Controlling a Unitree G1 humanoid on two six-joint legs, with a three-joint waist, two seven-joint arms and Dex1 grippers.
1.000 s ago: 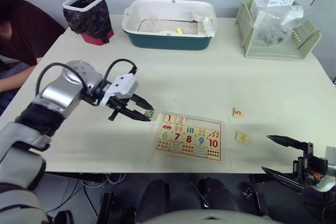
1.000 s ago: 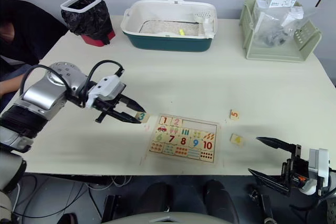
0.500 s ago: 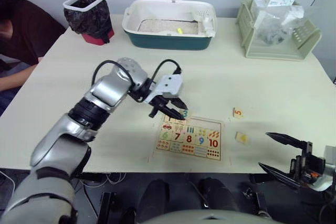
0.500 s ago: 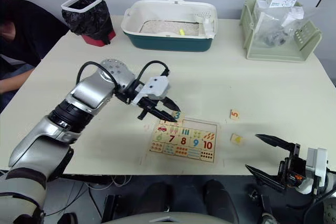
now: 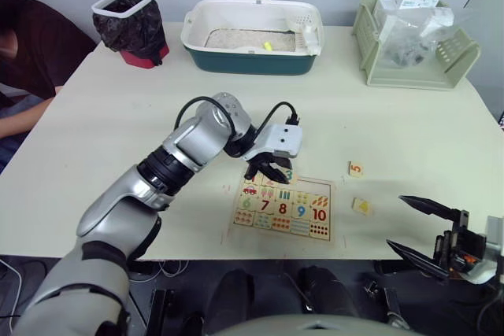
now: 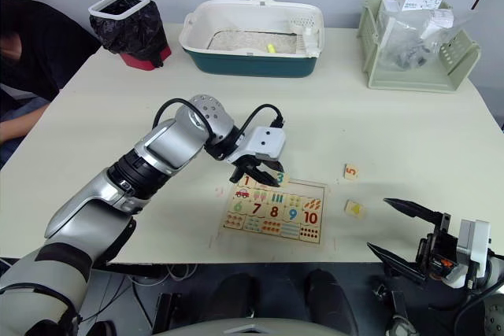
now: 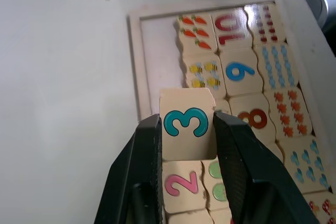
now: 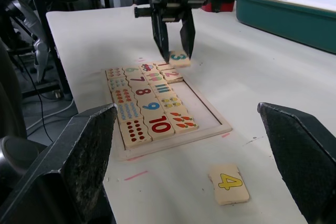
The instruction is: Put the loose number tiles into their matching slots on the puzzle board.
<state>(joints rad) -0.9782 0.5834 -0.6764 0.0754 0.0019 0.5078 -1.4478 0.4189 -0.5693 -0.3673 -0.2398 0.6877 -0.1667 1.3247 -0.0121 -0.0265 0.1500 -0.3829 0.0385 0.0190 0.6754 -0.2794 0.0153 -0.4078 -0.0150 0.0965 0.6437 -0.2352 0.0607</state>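
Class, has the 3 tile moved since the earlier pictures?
Yes. The left gripper carried the 3 tile rightward from the table beside the puzzle board to over its top row.

Pale-wood puzzle, coloured digits
Teal 3 tile (image 7: 186, 123), pink 2 tile (image 7: 181, 184), yellow 4 tile (image 8: 229, 183), orange 5 tile (image 5: 357, 168); black fingers (image 7: 140, 150).

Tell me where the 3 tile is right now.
The 3 tile is pinched in the left gripper, over the top row of the puzzle board, just past the seated 2 tile.
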